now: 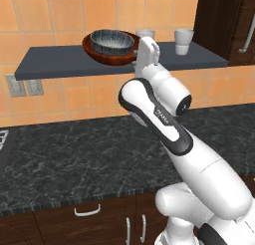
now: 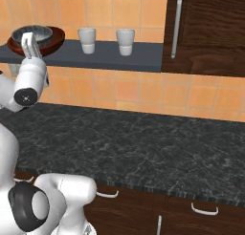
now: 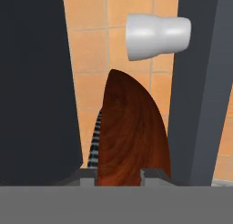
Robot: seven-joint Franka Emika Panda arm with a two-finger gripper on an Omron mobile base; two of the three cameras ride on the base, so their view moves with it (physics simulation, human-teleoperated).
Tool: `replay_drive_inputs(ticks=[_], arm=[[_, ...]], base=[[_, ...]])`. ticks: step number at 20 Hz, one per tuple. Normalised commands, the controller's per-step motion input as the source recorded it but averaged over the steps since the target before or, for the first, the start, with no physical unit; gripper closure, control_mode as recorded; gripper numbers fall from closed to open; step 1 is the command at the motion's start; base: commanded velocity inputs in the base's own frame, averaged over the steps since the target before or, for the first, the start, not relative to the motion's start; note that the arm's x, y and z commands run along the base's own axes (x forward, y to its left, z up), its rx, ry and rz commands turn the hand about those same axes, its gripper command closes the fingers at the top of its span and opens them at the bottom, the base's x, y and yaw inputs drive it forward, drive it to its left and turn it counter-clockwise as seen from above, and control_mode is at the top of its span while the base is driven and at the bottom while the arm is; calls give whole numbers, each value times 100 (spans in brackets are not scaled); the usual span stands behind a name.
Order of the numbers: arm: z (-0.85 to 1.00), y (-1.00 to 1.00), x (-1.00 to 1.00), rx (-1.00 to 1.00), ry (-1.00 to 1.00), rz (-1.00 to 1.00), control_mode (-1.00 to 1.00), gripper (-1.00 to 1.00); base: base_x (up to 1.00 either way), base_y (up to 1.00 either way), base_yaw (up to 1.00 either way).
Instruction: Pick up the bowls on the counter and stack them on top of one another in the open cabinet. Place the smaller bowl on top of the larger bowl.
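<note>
The smaller bowl point(image 1: 112, 40), grey and ribbed, sits inside the larger bowl point(image 1: 107, 59), reddish-brown, at the left part of the open cabinet point(image 1: 60, 62). My gripper point(image 1: 141, 49) reaches level toward the wall at the larger bowl's right rim, rolled on its side. In the hand view the larger bowl point(image 3: 132, 136) lies between the fingertips of the gripper point(image 3: 119, 175), with a strip of the smaller bowl point(image 3: 94, 141) along its rim. From the right, the gripper point(image 2: 29, 38) stands in front of the smaller bowl point(image 2: 44, 34) and the larger bowl point(image 2: 56, 38). The jaws stand narrow around the brown rim.
Two white cups point(image 2: 87, 40) point(image 2: 125, 41) stand on the open cabinet point(image 2: 110, 55) to the right of the bowls. A tall dark brown cupboard point(image 2: 206, 28) closes the shelf's right end. The counter point(image 1: 74, 149) runs below. Wall sockets point(image 1: 25, 85) sit under the shelf's left end.
</note>
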Motion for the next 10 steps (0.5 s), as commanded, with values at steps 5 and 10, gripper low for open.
replay_drive_inputs(ticks=[5,10], arm=[[-16,20,45,0,3,0,-100,100],[-20,7,27,0,5,0,-100,100]], base=[[0,0,0],[0,0,0]])
